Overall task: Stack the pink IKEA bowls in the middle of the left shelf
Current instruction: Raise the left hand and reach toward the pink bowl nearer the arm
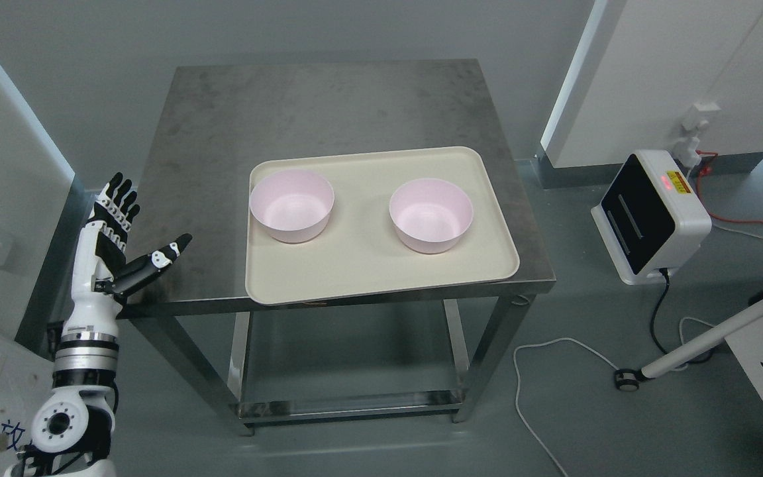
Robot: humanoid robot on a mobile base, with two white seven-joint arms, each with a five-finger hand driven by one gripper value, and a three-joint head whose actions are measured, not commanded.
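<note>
At the lower left of the frame, the left hand (120, 228) rises on its white and black arm from the bottom edge, just beside the left edge of the metal table (328, 106). Its fingers (118, 195) are spread and point toward the top of the frame, the thumb juts right over the table's corner, and it holds nothing.

Right of the hand, past a strip of bare steel, a cream tray (368, 275) lies on the front half of the table, its near edge reaching the table's front rim. Two pink bowls stand upright and apart inside it. The left pink bowl (292, 205) sits in the tray's upper left corner, the nearer of the two to the hand yet clear of it. The right pink bowl (430, 215) sits right of the tray's middle.

Further right, on the grey floor, a white box-shaped device (650, 218) with a black face stands near the wall, and a white cable (540, 351) trails across the floor.
</note>
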